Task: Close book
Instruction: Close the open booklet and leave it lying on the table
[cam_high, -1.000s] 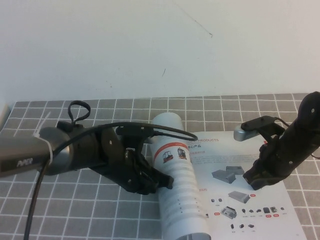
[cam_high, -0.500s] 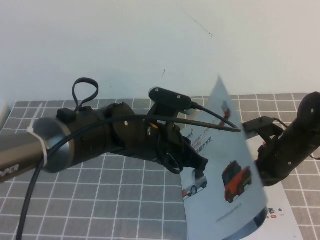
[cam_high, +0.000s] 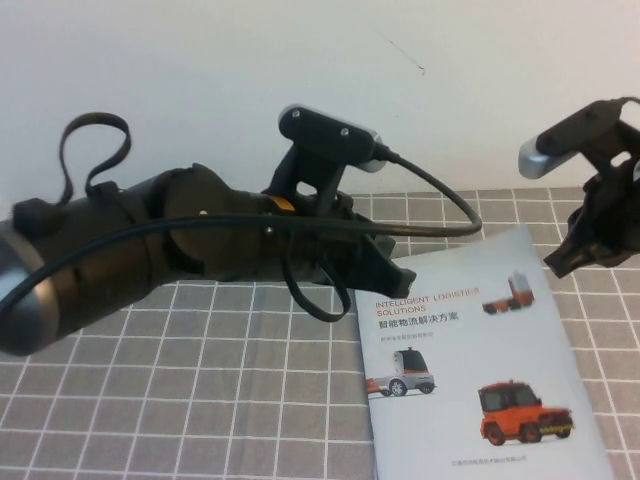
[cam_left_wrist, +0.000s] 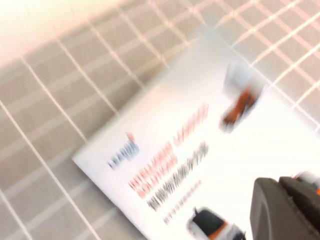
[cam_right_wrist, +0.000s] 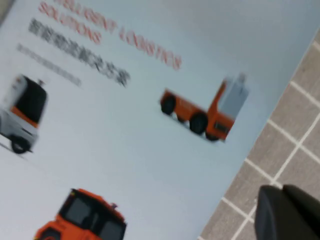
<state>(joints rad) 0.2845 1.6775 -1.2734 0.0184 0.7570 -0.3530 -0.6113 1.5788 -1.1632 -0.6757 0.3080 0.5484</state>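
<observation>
The book (cam_high: 470, 340) lies shut and flat on the grey checked mat, its white cover with red lettering and small vehicle pictures facing up. My left gripper (cam_high: 400, 275) hangs shut and holds nothing, just above the cover's far left corner. In the left wrist view the book (cam_left_wrist: 200, 140) covers the middle and right of the picture. My right gripper (cam_high: 562, 262) is shut and empty, raised by the book's far right corner. The right wrist view shows the cover (cam_right_wrist: 125, 100) beside the gripper (cam_right_wrist: 290, 215), which hovers over the mat.
The grey checked mat (cam_high: 200, 400) covers the table to the left of the book. A white wall (cam_high: 200, 80) rises behind it. The left arm's thick body and cable (cam_high: 440, 200) stretch across the middle of the high view.
The cover swung over to the right and now lies flat on the book. The left arm rose and drew back. The right gripper lifted off the page toward the far right.
</observation>
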